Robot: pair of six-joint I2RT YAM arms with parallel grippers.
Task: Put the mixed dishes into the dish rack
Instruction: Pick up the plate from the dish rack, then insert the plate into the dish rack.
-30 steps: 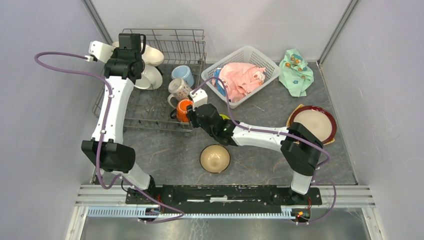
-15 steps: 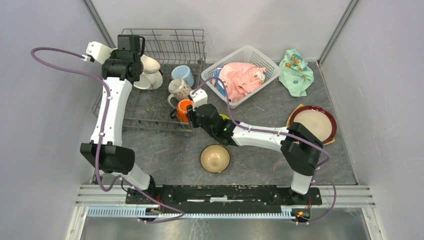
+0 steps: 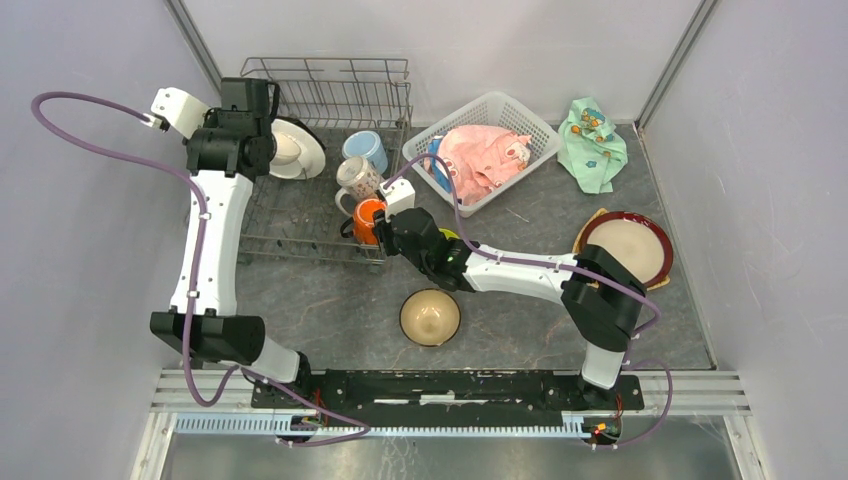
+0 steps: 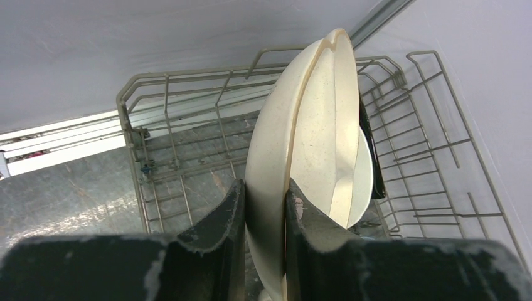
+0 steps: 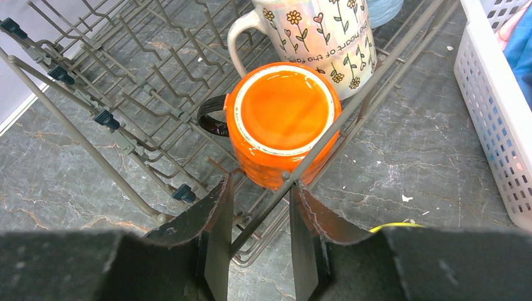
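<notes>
Although three mugs (image 3: 360, 180) are racked and a cream round plate (image 4: 313, 138) is clamped above the grey wire dish rack (image 3: 330, 75) by the left gripper (image 4: 263, 191), a tan round bowl (image 3: 430, 317) is left outside and nothing is held by the narrowly parted right gripper (image 5: 258, 188).

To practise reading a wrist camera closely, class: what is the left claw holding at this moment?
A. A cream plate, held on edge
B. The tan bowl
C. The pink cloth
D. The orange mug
A: the left wrist view shows the left claw clamped on the rim of the cream plate, which stands on edge in front of the dish rack.
</notes>
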